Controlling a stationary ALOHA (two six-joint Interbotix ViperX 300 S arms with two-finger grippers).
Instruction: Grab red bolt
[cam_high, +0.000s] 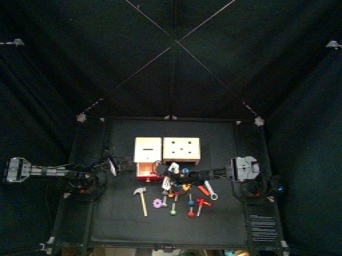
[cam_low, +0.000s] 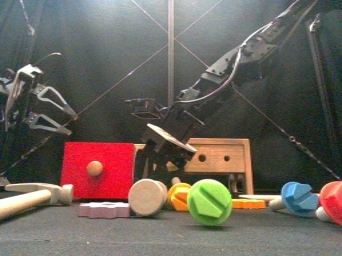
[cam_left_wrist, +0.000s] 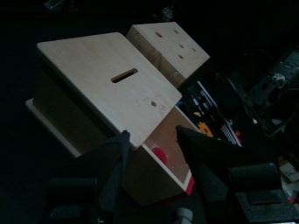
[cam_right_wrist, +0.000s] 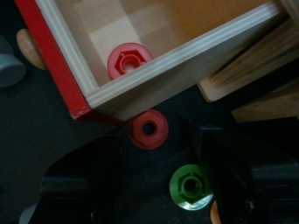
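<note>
Right now my right fingers (cam_right_wrist: 228, 175) hang released and wide apart, grasping nothing, pointed down at the table (cam_right_wrist: 47, 114) just outside the red-walled box (cam_right_wrist: 73, 79). Between them, a little ahead of the tips, lies a round red piece (cam_right_wrist: 149, 129) with a dark centre, flat on the table and just beside the box's red wall. I take it for the red bolt seen end-on, with its long axis pointing up at me, though it could be a nut; I cannot tell. The box is open toward me and holds a second red piece (cam_right_wrist: 128, 59), six-sided, tucked close against that same wall. A green bolt (cam_right_wrist: 187, 184) sits near my tips on the other side. My left fingers (cam_left_wrist: 114, 162) rest apart and empty by the box's far side, so the right arm is the nearer.
</note>
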